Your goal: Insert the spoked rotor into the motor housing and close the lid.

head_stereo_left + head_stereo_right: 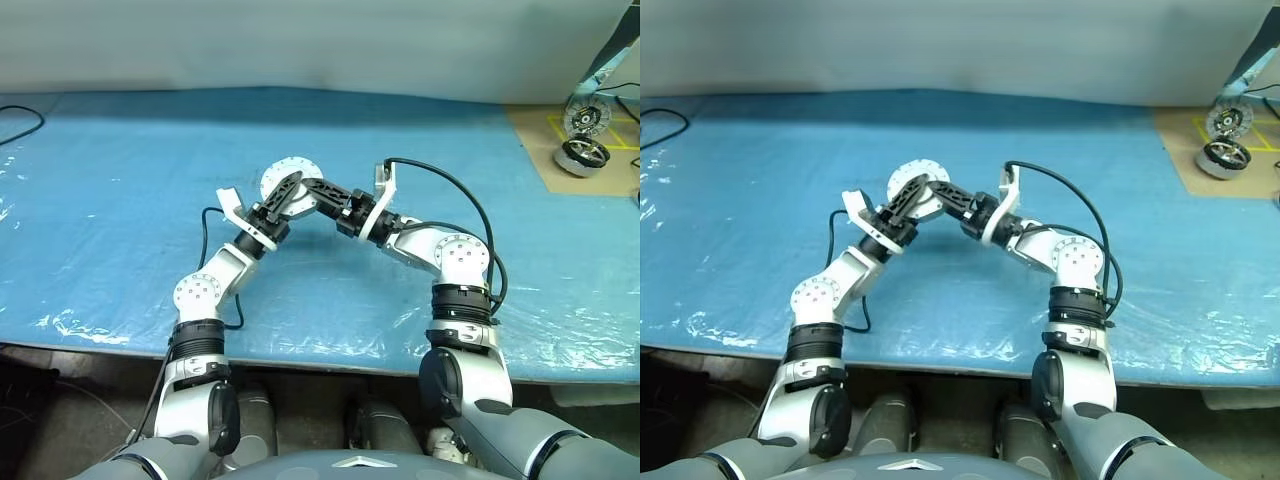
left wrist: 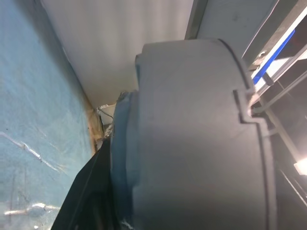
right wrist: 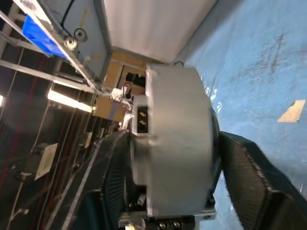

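both arms are meeting above the middle of the blue plastic-covered table (image 1: 120,200). the left gripper (image 1: 287,196) and the right gripper (image 1: 312,190) are each standing part open, black fingers bracketing the round grey metal motor housing (image 1: 290,178) from opposite sides and holding it up off the table between them. in the right wrist view a finger is lying on each side of the drum. its white face with a ring of small holes is facing upward. whether the rotor is sitting inside is hidden. a shiny silver drum-shaped wheel (image 1: 582,156) and a spoked disc (image 1: 585,119) are resting close together on a brown board (image 1: 540,150) at the far right.
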